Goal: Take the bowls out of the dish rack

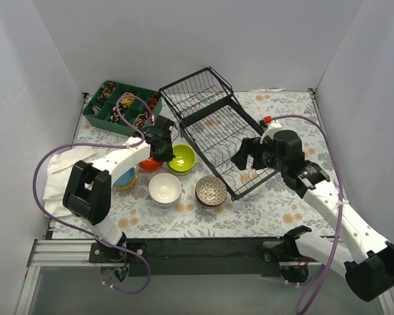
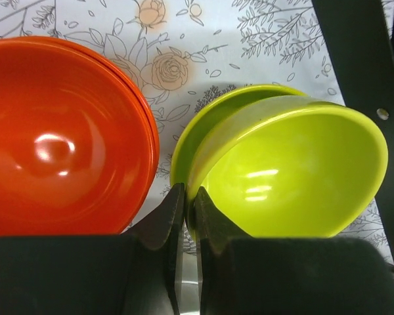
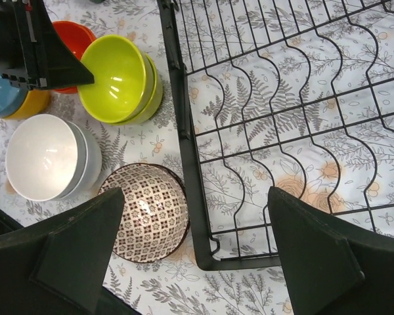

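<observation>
Left gripper (image 2: 189, 197): closed on lime bowl (image 2: 295, 177) rim.
Right gripper (image 3: 196, 197): spread wide, empty.
Release: made only once bowl is seated level.

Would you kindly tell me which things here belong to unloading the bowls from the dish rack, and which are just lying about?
For the job: dish rack; green bowl, pinched at its rim by the left pincer; red bowl; white bowl; patterned bowl; blue bowl; right pincer, open over the rack's corner.
Lying about: green tray of small bits; white cloth.
</observation>
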Controlling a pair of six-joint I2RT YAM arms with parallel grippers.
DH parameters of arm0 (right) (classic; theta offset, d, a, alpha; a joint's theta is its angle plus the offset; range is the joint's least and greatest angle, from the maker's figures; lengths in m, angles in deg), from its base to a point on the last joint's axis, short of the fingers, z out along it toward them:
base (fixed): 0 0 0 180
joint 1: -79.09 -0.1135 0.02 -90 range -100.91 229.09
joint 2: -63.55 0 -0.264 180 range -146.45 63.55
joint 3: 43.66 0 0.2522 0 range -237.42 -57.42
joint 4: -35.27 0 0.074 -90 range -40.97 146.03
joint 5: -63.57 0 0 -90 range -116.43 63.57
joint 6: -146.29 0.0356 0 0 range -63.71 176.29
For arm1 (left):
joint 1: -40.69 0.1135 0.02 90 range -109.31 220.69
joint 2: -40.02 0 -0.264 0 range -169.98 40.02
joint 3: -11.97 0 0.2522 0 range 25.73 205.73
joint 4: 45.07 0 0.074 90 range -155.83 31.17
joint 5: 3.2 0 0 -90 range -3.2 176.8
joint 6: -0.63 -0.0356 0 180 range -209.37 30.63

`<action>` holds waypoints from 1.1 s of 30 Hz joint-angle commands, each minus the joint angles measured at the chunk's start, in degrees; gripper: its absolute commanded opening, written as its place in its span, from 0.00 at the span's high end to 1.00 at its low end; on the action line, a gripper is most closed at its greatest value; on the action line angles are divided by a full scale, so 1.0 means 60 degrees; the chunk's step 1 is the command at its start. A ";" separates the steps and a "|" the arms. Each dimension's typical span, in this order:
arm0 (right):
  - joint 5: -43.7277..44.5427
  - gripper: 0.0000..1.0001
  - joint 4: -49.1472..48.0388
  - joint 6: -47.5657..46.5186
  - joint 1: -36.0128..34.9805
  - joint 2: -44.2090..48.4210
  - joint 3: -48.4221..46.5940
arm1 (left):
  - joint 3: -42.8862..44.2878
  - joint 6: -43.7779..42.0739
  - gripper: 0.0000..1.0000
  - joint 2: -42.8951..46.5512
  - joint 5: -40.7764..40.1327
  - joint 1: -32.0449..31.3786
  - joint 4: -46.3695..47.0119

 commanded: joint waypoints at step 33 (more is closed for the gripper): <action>0.2083 0.02 0.1798 -0.1997 0.3665 0.0909 -0.2947 | -0.0194 -0.0315 0.02 1.0261 -0.3279 0.0047 -0.1798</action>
